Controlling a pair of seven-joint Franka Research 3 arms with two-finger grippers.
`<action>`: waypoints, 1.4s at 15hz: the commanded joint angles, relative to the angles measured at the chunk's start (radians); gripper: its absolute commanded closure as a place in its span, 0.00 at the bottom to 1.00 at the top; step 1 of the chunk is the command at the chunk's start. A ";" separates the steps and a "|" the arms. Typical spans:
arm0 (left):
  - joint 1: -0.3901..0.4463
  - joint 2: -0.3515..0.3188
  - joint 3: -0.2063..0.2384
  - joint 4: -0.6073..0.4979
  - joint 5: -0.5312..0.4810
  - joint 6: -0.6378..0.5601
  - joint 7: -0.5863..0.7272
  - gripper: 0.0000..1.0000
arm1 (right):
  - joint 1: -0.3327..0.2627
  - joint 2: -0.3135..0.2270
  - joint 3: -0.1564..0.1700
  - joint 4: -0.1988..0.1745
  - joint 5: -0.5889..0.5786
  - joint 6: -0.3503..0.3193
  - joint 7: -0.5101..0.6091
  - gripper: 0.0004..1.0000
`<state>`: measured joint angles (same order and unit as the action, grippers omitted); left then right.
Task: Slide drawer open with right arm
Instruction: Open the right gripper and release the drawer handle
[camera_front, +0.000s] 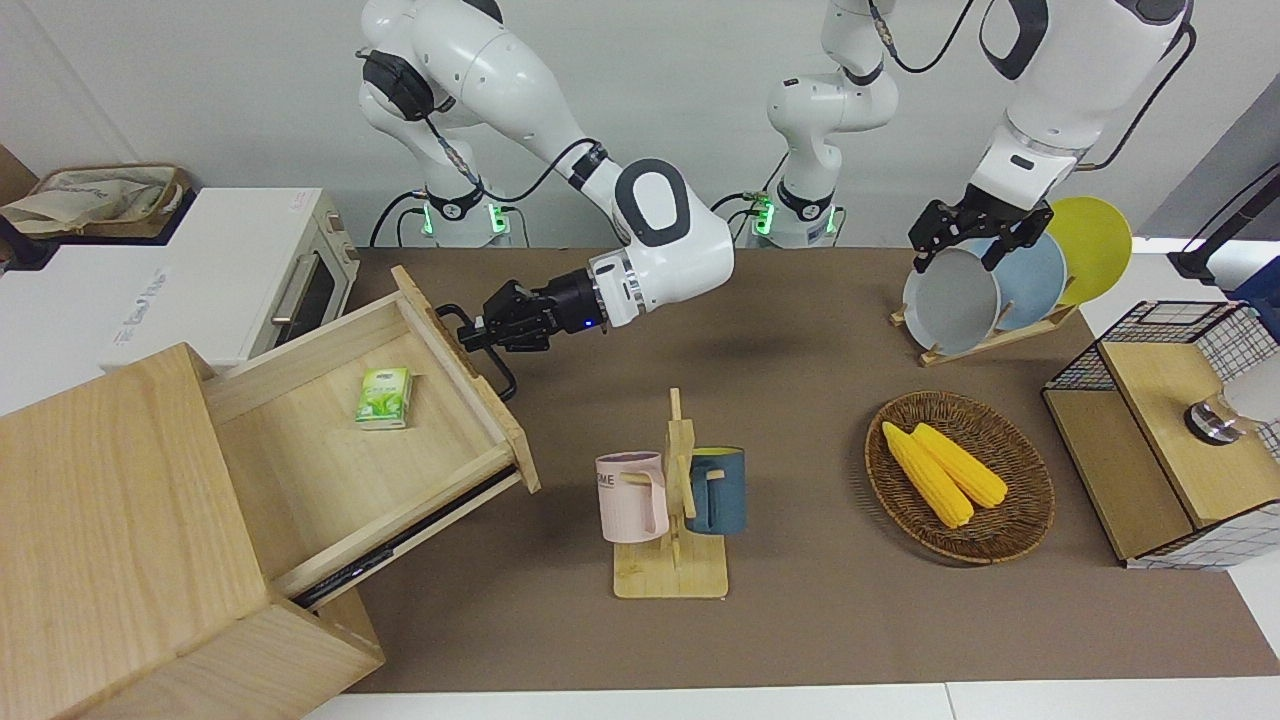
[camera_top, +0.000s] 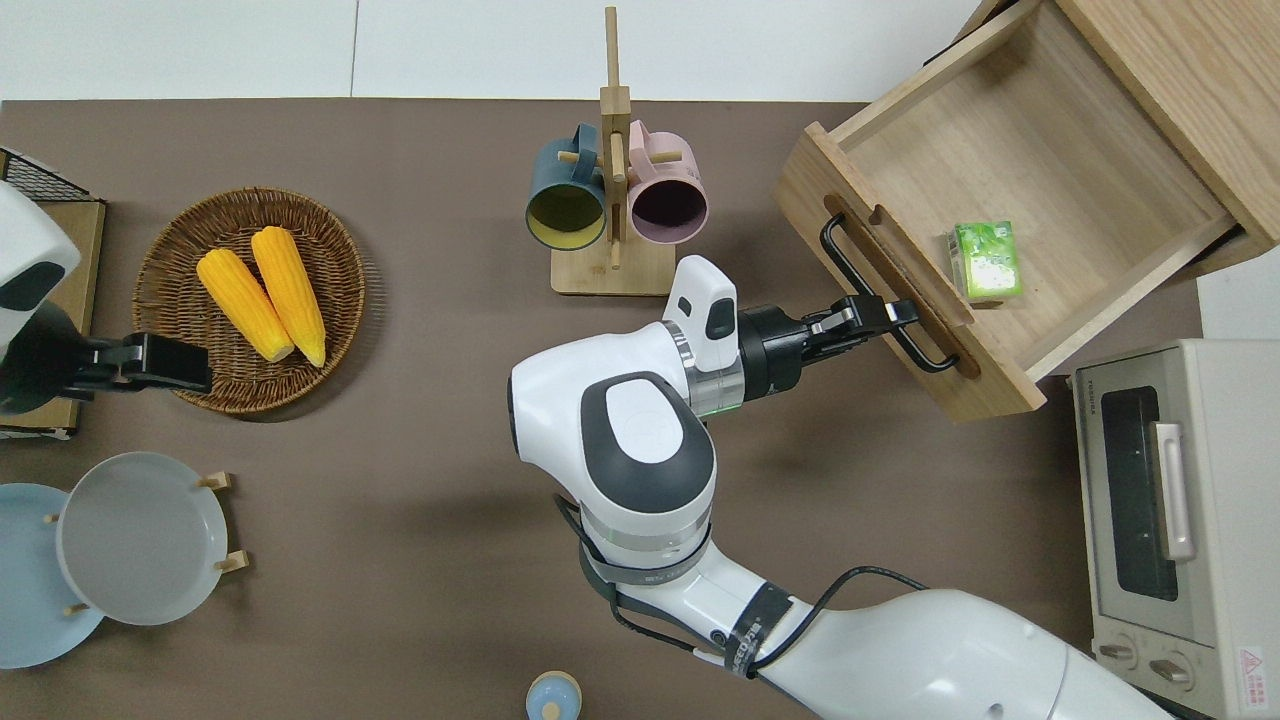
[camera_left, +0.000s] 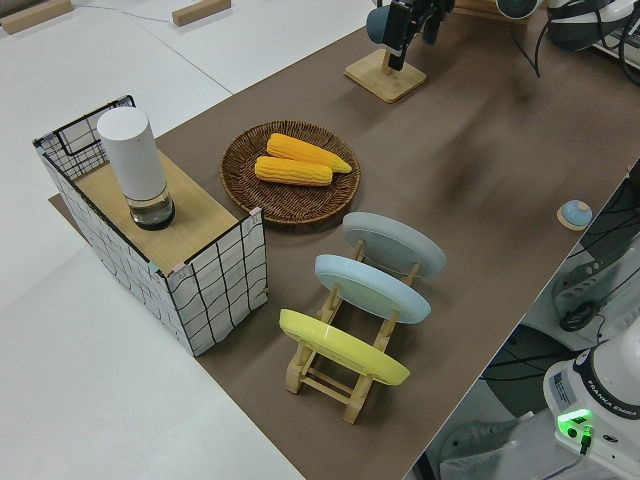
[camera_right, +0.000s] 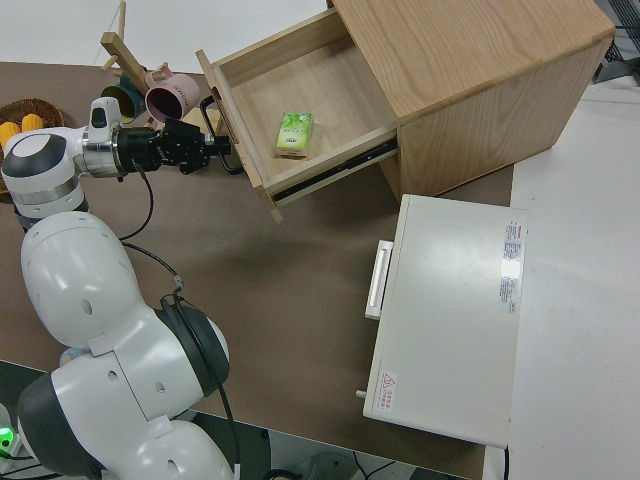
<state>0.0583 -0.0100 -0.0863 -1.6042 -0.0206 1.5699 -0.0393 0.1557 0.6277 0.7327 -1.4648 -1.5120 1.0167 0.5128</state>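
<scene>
The light-wood drawer (camera_front: 330, 480) (camera_top: 1050, 150) (camera_right: 305, 85) stands pulled far out of the pale wooden cabinet (camera_front: 110, 500) (camera_top: 1190, 60) (camera_right: 470, 70). A small green box (camera_front: 384, 398) (camera_top: 985, 261) lies in it. My right gripper (camera_front: 482, 330) (camera_top: 893, 313) (camera_right: 213, 150) is shut on the black bar handle (camera_front: 503, 378) (camera_top: 848, 262), near the end of the bar that is nearer to the robots. The left arm is parked, its gripper (camera_front: 958, 255) (camera_top: 165, 362) holding nothing.
A white toaster oven (camera_front: 200, 280) (camera_top: 1170, 510) stands beside the cabinet, nearer to the robots. A mug rack (camera_front: 670, 500) (camera_top: 612, 200) stands close to the drawer front. A basket of corn (camera_front: 960, 475), a plate rack (camera_front: 1000, 280) and a wire-mesh cabinet (camera_front: 1160, 430) are toward the left arm's end.
</scene>
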 joint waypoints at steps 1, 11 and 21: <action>-0.005 -0.010 0.005 -0.005 0.011 -0.011 0.007 0.00 | 0.025 -0.049 0.008 -0.006 0.026 -0.105 -0.014 0.85; -0.005 -0.010 0.005 -0.005 0.011 -0.011 0.007 0.00 | 0.021 -0.055 0.007 -0.006 0.029 -0.105 -0.026 0.24; -0.006 -0.010 0.005 -0.005 0.011 -0.013 0.007 0.00 | 0.007 -0.078 0.005 0.004 0.041 -0.087 -0.066 0.02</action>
<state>0.0583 -0.0100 -0.0863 -1.6042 -0.0206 1.5699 -0.0393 0.1759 0.5792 0.7346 -1.4624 -1.4906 0.9291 0.4796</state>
